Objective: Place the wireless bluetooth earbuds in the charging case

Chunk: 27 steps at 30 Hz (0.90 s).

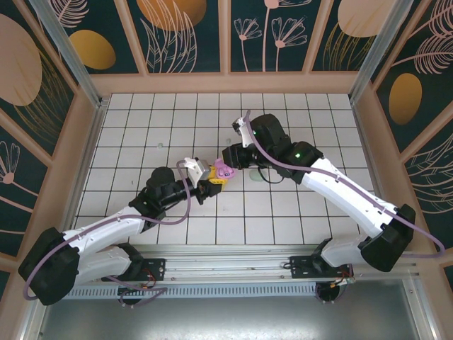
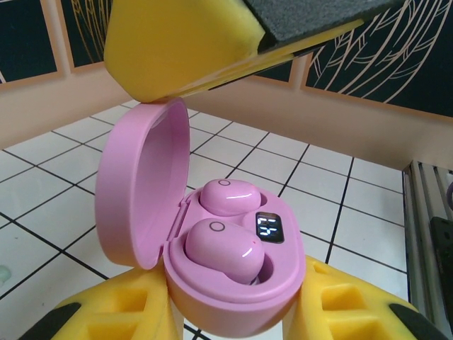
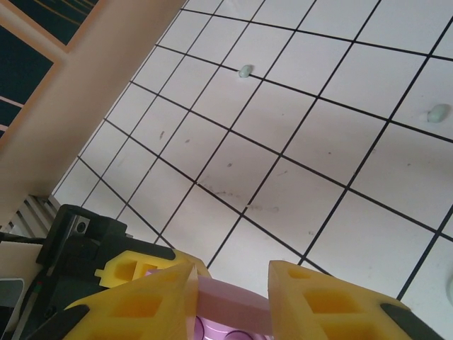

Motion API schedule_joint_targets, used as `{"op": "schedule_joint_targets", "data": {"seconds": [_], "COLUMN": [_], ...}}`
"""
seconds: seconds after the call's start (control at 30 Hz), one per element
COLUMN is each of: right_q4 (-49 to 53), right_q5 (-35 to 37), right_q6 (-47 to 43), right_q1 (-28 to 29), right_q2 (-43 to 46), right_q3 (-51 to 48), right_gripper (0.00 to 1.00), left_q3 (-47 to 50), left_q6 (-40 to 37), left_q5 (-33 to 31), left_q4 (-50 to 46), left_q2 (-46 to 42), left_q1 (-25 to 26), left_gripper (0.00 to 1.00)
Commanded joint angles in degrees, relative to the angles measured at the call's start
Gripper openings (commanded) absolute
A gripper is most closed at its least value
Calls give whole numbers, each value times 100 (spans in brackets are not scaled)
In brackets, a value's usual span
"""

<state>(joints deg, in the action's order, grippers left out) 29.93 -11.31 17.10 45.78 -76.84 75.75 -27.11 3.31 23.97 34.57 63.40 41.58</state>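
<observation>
Inward, left tool (image 1: 212, 184) around pink case (image 2: 138, 188)

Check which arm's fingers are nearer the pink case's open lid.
Right. The right gripper has its fingers part open at the lid's edge. The left gripper clamps the base, with the lid standing above it.

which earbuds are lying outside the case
The two pale mint earbuds, loose on the white tiles; the two pink earbuds sit in the open pink case.

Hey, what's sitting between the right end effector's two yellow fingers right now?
Nothing, the pink charging case is just beyond both yellow fingers; the right wrist view shows it.
</observation>
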Motion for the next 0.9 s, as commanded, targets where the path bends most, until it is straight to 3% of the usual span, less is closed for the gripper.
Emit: {"op": "schedule_joint_targets", "data": {"seconds": [0.0, 0.5, 0.77, 0.87], "right_q4": [9, -12, -446, -631], "right_q5": [-220, -422, -866, -1085], "right_q6": [115, 368, 606, 775], "right_q1": [-16, -82, -417, -528], "right_q2": [-1, 655, 965, 1004], "right_q3": [-49, -532, -774, -881], "right_gripper": [32, 34, 35, 40], "left_q3": [65, 241, 241, 243], "left_q6": [49, 143, 197, 211], "left_q5": [19, -358, -362, -374], "left_q4": [563, 815, 824, 824], "left_q2": [-202, -441, -499, -530], "left_q1": [25, 24, 25, 24], "left_gripper": [7, 8, 8, 8]}}
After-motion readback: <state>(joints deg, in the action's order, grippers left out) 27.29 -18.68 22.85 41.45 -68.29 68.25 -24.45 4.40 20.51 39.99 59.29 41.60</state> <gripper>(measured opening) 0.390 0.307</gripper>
